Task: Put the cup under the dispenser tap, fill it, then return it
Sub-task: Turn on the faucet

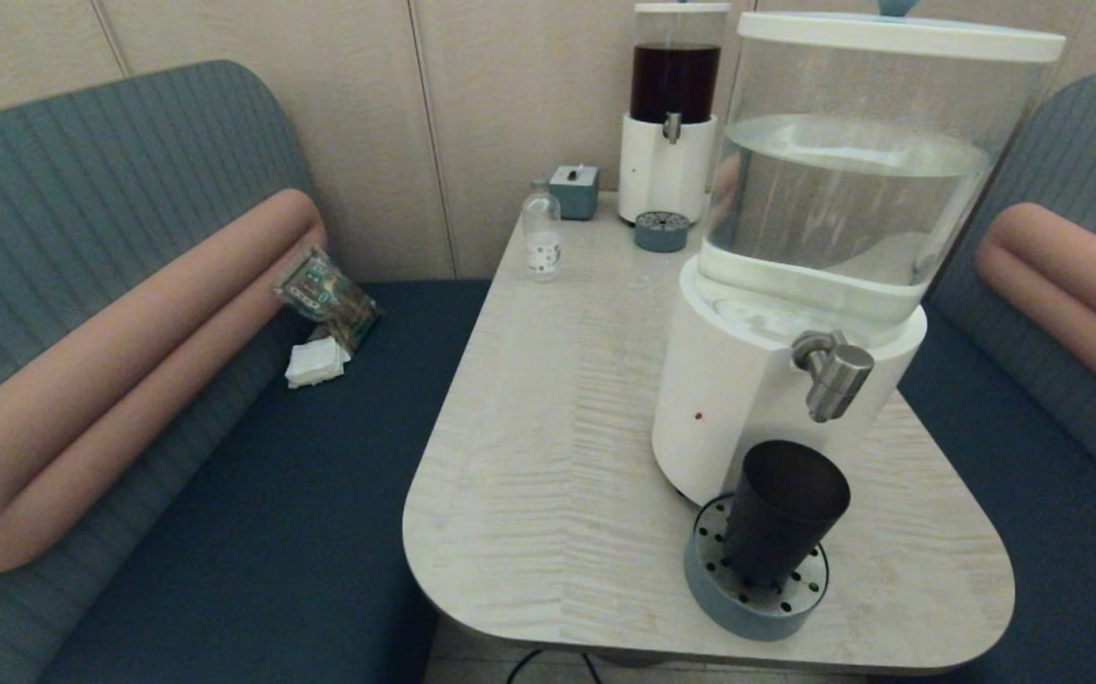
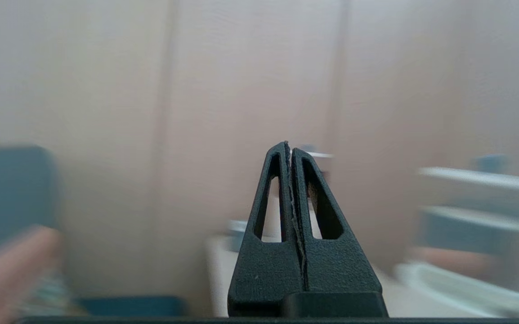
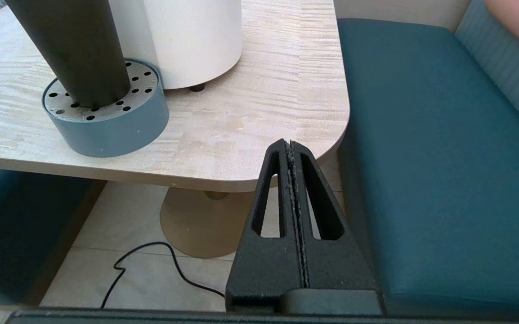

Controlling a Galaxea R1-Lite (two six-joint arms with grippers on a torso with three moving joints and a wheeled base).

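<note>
The dark tapered cup [image 1: 781, 513] stands upright on the round grey-blue perforated drip tray [image 1: 711, 587], directly below the brushed-steel tap [image 1: 833, 374] of the big white-based dispenser [image 1: 747, 399] with its clear water tank. In the right wrist view the cup [image 3: 73, 49] and drip tray [image 3: 115, 126] lie well off to one side. My right gripper [image 3: 290, 144] is shut and empty, held low off the table's near right corner. My left gripper [image 2: 290, 150] is shut and empty, raised and facing the back wall. Neither arm shows in the head view.
A smaller dispenser of dark liquid [image 1: 670, 114] with its own small tray [image 1: 662, 231], a grey-blue box [image 1: 574, 190] and a small clear bottle [image 1: 541, 233] stand at the table's far end. Blue benches flank the table [image 1: 548, 427]. A black cable [image 3: 151, 265] lies on the floor.
</note>
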